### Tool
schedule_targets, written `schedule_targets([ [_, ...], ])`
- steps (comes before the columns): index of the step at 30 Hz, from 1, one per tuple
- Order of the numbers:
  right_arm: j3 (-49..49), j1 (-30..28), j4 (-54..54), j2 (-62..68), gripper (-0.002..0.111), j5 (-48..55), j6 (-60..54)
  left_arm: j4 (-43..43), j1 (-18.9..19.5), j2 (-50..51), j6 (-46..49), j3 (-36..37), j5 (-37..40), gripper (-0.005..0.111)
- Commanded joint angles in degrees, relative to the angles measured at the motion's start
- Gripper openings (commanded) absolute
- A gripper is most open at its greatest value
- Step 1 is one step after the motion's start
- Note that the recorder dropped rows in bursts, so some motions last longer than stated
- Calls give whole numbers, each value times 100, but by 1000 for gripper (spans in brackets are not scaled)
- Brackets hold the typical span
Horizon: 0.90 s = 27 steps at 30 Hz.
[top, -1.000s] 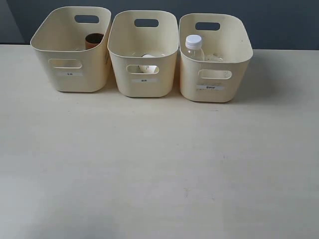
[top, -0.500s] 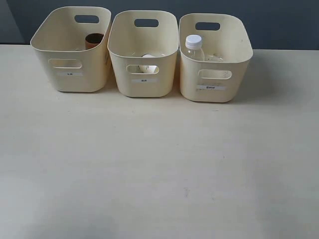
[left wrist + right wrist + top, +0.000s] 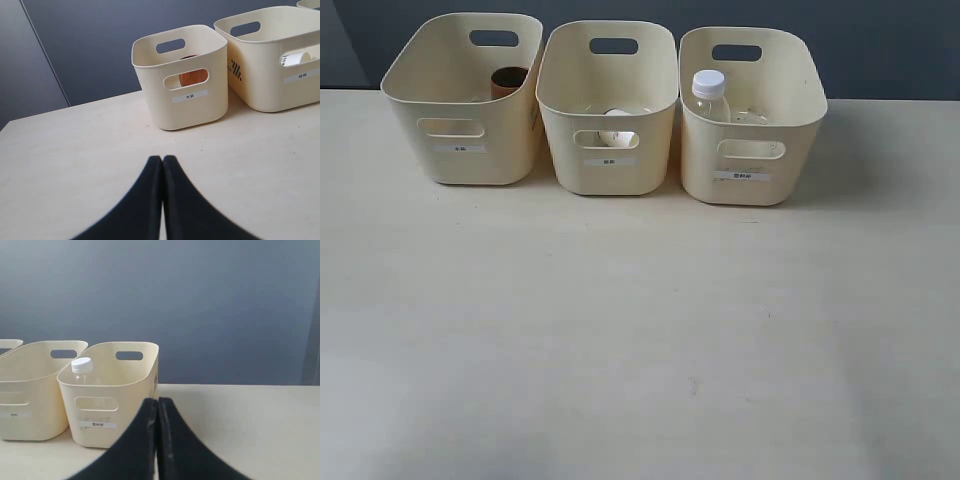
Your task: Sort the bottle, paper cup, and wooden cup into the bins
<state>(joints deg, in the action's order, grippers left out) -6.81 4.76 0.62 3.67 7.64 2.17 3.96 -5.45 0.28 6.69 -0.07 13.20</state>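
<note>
Left wrist view: left bin (image 3: 180, 75) front label (image 3: 189, 96) reads "木杯"; middle bin (image 3: 270, 55) label (image 3: 302, 76) reads "纸杯". Right bin (image 3: 752, 115) label (image 3: 741, 176) reads "塑料杯" in the right wrist view. No other text.

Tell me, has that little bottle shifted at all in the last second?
No. The bottle stands in the same spot inside the right bin, its white cap level with the rim as before.
</note>
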Motion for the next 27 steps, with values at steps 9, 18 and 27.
schedule_targets([
  [9, 681, -30, -216, -367, -1, -733, -70, 0, -42, -28, -11, 7, -32, 0],
  [18, 681, -30, -265, -367, -1, -764, -70, 0, -42, -28, -11, 7, -32, 0],
  [27, 681, -533, -263, -367, -1, -733, -70, 0, -42, -28, -11, 7, -32, 0],
])
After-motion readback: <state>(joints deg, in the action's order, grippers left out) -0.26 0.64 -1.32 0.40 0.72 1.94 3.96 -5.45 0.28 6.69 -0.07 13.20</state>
